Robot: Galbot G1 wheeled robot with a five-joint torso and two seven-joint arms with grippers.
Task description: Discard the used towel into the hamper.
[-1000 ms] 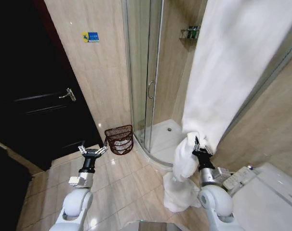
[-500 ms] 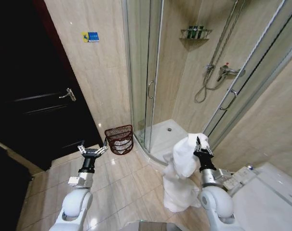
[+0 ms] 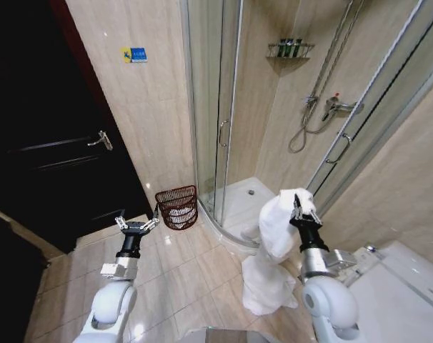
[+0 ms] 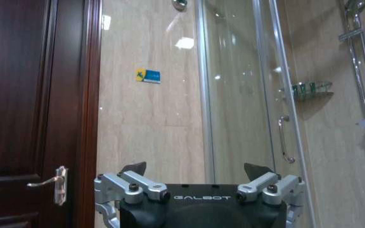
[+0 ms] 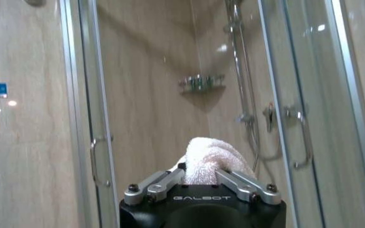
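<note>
- Holding the white terry-cloth towel (image 3: 277, 236) aloft, my right gripper (image 3: 300, 211) is closed on a bunched fold at its top; in the right wrist view the pile swells up between the two clamped fingers (image 5: 160, 184), so I judge the hold secure.
- Most of the cloth hangs below my grip, and its tail lies heaped on the beige floor tiles (image 3: 191, 275) in front of the glass shower enclosure (image 3: 216, 107), just beside the white toilet (image 3: 399, 293).
- My left gripper (image 3: 137, 223) waits low on the other side with its fingers spread and nothing in them.
- The small round reddish-brown open-weave hamper (image 3: 177, 206) stands on the floor against the beige wall, beside the shower door and just beyond my left gripper, well apart from the towel.
- To do this step well, I judge that I should lift until the tail clears the tiles, carry the bundle across without snagging the shower's raised edge, and release only with the bulk hanging over the rim.
- The mouth is narrow for so long a towel, so trailing cloth may drape outside; lowering it in gradually should help.
</note>
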